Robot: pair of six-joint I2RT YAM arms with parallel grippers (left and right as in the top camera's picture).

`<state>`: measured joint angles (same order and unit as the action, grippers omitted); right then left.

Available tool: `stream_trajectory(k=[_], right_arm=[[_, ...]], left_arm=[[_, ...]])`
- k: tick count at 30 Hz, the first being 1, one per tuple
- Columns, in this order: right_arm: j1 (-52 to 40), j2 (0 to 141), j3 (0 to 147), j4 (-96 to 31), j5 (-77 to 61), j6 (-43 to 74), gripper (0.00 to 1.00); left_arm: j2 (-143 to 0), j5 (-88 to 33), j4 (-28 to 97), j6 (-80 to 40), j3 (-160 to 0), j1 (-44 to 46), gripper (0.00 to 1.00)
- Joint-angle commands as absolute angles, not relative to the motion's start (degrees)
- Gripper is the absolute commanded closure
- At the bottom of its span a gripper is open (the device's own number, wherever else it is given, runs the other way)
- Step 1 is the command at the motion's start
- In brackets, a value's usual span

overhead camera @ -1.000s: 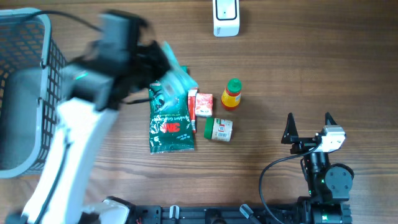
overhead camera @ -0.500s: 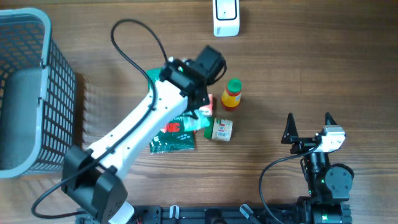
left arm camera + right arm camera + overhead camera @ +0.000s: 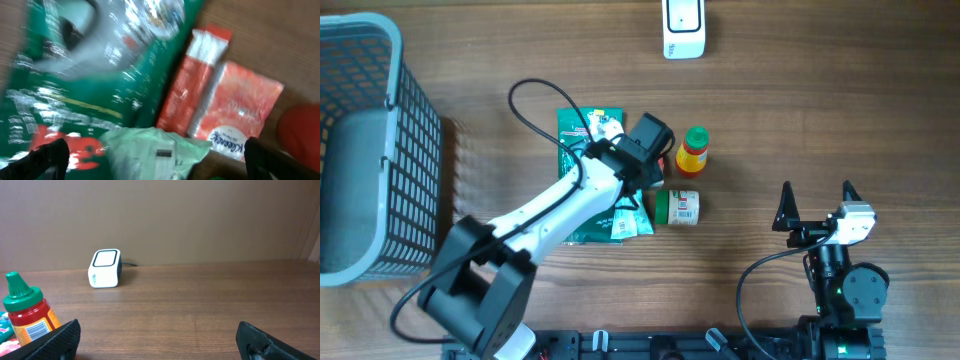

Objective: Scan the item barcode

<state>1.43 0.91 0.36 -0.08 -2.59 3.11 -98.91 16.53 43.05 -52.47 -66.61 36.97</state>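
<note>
Two pincers: the left pincer [image 3: 160, 159] hangs just beside the sauce bottle [image 3: 692, 152], jaws wide with nothing between them; the right pincer [image 3: 817, 190], equally wide and bare, sits well apart from that bottle.
Item to scan: not in any grip; the candidates lie bunched on the tabletop [image 3: 820, 100] beside the sauce bottle, and I cannot tell which one is meant.
Under the left pincer: green packet [image 3: 75, 85], pale green pouch [image 3: 150, 150] overlapping it, red stick pack [image 3: 192, 90], and tissue pack [image 3: 240, 110] nearest the bottle.
Risk, double pick: the packs touch or overlap, so wide jaws closing here may pinch two at once, or only a fold of film.
Risk, knock: the bottle stands upright near the arm; a sideways drift may tip it, and the small can [image 3: 678, 207] lying just beside it may roll.
Risk, scan: the scanner [image 3: 683, 28] stands well beyond the bottle; a crinkled pack carried with its barcode creased or turned away may not read.
</note>
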Motion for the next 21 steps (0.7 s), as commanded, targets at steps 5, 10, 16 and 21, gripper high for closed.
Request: stream_trajectory(k=[5,10,16,21], right_arm=[[1.1,0.8,0.3,0.0,-3.3,2.6,0.00],[1.1,0.8,0.3,0.0,-3.3,2.6,0.00],[1.1,0.8,0.3,0.0,-3.3,2.6,0.00],[1.1,0.8,0.3,0.0,-3.3,2.6,0.00]], left_arm=[[-81.2,43.5,39.5,-52.7,-81.9,32.9,0.00],[-72.9,45.9,14.7,-39.3,-84.4,28.0,0.00],[-69.0,45.9,-0.7,0.1,-84.4,25.2,0.00],[-66.8,44.4,4.3,19.4,-84.4,25.1,0.00]])
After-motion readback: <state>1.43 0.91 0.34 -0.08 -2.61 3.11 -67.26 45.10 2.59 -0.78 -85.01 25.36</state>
